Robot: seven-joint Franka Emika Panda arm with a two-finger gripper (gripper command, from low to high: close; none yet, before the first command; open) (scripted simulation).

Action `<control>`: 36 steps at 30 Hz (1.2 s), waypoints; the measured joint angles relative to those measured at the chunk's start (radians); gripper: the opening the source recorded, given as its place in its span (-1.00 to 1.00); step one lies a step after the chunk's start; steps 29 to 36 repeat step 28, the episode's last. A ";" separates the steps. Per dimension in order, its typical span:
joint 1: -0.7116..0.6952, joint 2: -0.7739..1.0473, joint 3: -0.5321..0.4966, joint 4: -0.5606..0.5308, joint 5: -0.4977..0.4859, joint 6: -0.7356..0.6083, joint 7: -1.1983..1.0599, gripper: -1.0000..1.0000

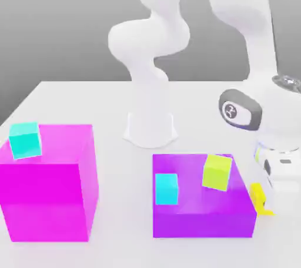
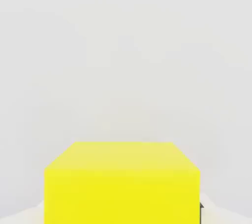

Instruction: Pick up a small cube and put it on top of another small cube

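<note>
No words or numbers are legible (just a round logo (image 1: 231,111) on the arm's wrist (image 1: 255,115)).

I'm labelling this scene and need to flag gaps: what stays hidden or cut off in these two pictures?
- Yellow cube: its near side is cut off by the hand view's edge; in the exterior view the gripper hides most of it.
- Magenta block: its far sides face away in the exterior view.
- Arm: its upper part is cut off by the exterior view's top edge.
</note>
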 joint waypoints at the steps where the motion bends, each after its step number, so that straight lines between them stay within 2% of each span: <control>1: -0.006 -0.035 0.009 -0.007 0.014 -0.027 -0.011 -1.00; 3: -0.018 -0.104 0.011 -0.014 0.043 -0.089 -0.030 -1.00; 5: -0.075 -0.164 -0.039 0.013 0.052 -0.171 -0.024 -1.00; 10: -0.333 -0.304 -0.152 0.099 0.044 -0.385 0.019 -1.00; 20: -0.640 -0.536 -0.384 0.239 0.006 -0.756 0.110 -1.00; 22: -0.697 -0.540 -0.435 0.240 0.001 -0.764 0.122 -1.00; 24: -0.716 -0.515 -0.458 0.205 0.003 -0.704 0.121 -1.00; 25: -0.719 -0.505 -0.463 0.190 0.004 -0.679 0.119 1.00; 36: -0.719 -0.505 -0.463 0.190 0.004 -0.680 0.119 1.00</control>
